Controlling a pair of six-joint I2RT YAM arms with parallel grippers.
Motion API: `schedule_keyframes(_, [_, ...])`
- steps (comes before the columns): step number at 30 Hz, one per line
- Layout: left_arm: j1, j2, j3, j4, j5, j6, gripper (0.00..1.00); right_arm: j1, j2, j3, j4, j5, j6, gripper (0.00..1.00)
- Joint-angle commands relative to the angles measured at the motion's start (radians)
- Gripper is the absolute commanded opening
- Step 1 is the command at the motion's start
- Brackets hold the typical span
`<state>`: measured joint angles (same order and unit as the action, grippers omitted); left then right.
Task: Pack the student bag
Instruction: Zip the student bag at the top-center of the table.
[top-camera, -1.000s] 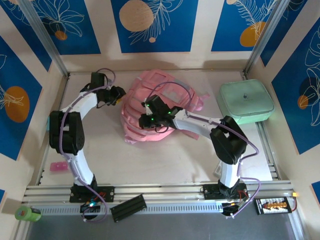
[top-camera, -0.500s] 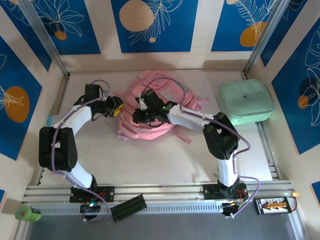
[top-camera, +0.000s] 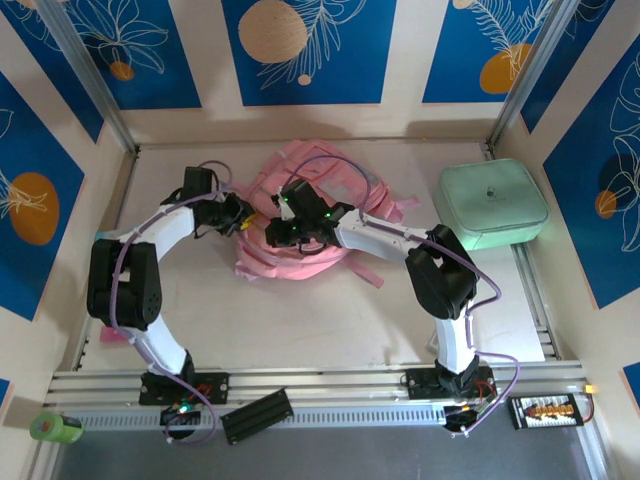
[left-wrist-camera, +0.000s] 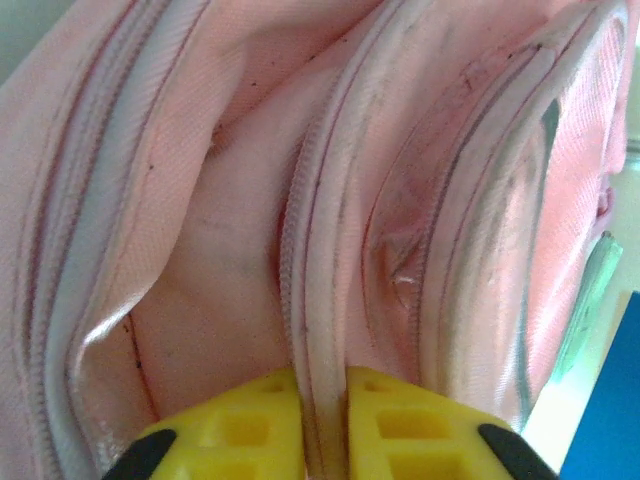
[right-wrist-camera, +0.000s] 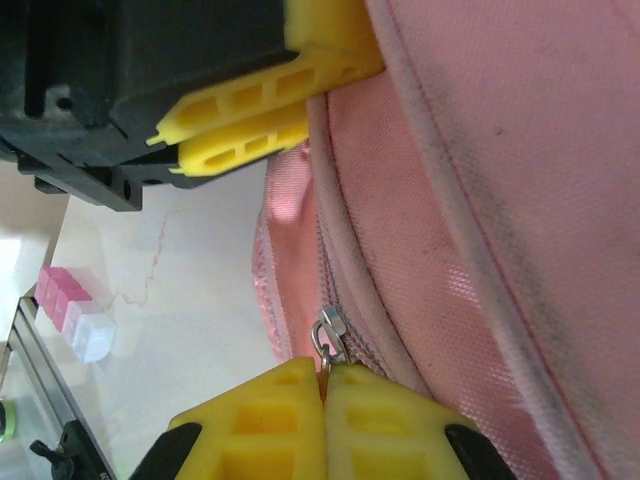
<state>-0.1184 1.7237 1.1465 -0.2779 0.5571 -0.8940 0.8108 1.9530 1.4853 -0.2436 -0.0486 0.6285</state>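
The pink student bag (top-camera: 318, 205) lies crumpled at the back middle of the table. My left gripper (top-camera: 243, 222) is at its left edge. In the left wrist view this gripper (left-wrist-camera: 323, 388) is shut on a pale pink piped seam of the bag (left-wrist-camera: 250, 200), which stands pinched between the yellow fingers. My right gripper (top-camera: 274, 234) sits just to the right of it. It (right-wrist-camera: 322, 368) is shut on the metal zip pull (right-wrist-camera: 323, 338) of the bag (right-wrist-camera: 480, 200). The left gripper (right-wrist-camera: 300, 105) appears at the top of the right wrist view, clamped on the bag's edge.
A mint-green rounded case (top-camera: 493, 203) lies at the back right. Small pink and whitish blocks (right-wrist-camera: 72, 305) rest on the pale table by the left rail. A green tape roll (top-camera: 54, 428) and a black holder (top-camera: 257, 416) lie off the front edge.
The left gripper has moved right onto the bag's left edge and closed on its seam. The right gripper has dragged the bag leftwards and kept hold of the zip pull.
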Motion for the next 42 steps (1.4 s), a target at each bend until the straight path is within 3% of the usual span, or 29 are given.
schedule_keyframes(1, [0.000, 0.018, 0.052, -0.003, -0.059, 0.027, 0.02, 0.009, -0.031, 0.007, -0.045, 0.042, -0.038, 0.00])
schedule_keyframes(10, [0.049, -0.016, 0.085, -0.005, -0.127, 0.062, 0.00, 0.013, -0.159, -0.107, -0.269, 0.378, -0.135, 0.00])
schedule_keyframes(32, [0.094, 0.015, 0.091, 0.001, -0.081, 0.048, 0.00, -0.025, -0.255, -0.274, -0.322, 0.550, -0.110, 0.00])
schedule_keyframes(36, [0.097, 0.017, 0.106, -0.041, -0.061, 0.105, 0.00, -0.088, -0.276, -0.281, -0.287, 0.529, -0.140, 0.00])
schedule_keyframes(39, [0.097, 0.021, 0.142, -0.162, -0.073, 0.213, 0.00, -0.148, -0.268, -0.265, -0.259, 0.378, -0.237, 0.00])
schedule_keyframes(42, [0.098, 0.022, 0.169, -0.262, -0.092, 0.325, 0.00, -0.180, -0.237, -0.224, -0.281, 0.307, -0.320, 0.00])
